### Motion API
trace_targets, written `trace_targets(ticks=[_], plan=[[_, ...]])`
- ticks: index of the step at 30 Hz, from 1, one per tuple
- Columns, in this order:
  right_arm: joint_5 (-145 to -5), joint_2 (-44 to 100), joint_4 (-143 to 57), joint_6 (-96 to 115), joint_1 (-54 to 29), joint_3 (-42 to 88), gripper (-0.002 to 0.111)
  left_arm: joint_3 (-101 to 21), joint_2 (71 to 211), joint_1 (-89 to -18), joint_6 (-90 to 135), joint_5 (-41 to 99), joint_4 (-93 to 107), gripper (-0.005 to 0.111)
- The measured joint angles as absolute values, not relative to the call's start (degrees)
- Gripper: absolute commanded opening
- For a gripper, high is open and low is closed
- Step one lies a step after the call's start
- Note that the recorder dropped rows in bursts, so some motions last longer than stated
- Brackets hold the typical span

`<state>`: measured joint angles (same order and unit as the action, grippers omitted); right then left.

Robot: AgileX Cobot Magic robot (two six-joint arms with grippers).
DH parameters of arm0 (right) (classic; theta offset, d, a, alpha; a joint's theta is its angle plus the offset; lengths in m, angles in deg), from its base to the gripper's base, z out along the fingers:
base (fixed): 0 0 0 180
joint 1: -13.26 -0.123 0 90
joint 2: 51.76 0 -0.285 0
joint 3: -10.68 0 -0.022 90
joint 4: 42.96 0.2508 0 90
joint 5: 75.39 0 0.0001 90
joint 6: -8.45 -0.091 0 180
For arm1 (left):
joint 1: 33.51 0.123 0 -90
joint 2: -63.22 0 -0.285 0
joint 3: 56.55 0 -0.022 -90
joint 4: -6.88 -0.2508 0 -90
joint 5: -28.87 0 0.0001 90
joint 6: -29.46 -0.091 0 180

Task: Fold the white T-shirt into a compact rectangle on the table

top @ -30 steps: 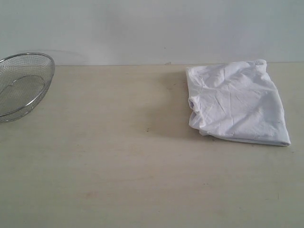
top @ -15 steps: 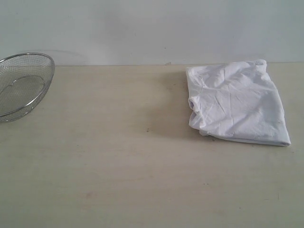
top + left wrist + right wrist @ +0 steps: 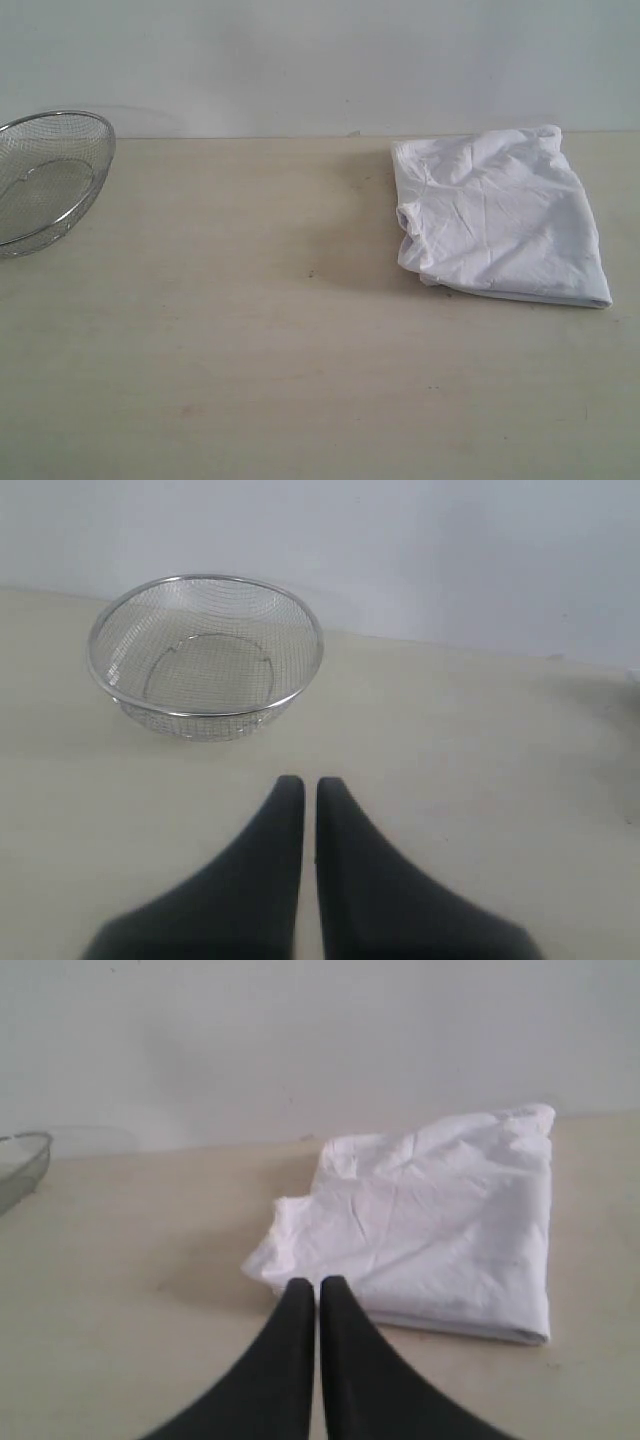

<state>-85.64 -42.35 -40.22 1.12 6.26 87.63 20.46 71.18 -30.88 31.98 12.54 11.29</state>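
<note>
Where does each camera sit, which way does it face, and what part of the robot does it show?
Exterior view: off the arms, facing across the table to the wall; folded white T-shirt right, wire basket left; no robot part shows.
Left wrist view: on the left arm, facing the basket; its dark jaws, shut, show.
Right wrist view: on the right arm, facing the T-shirt; its shut jaws show.
Shared: exterior and right wrist both show T-shirt and basket.

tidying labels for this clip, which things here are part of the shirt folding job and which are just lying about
Part of the job:
- white T-shirt, folded, on the right
- table, under it

Just lying about:
- wire basket, far left, well apart from the shirt
</note>
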Motion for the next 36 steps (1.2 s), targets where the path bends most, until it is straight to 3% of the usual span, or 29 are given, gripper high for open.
trace_targets(ticks=[8,36], plan=[[-90.67,-42.35,-47.11,-4.66,6.26,87.92,0.000,20.46,71.18,-30.88,31.98,12.54,11.29,0.004],[-90.70,-42.35,-41.95,-6.05,6.26,87.92,0.000,20.46,71.18,-30.88,31.98,12.54,11.29,0.004]])
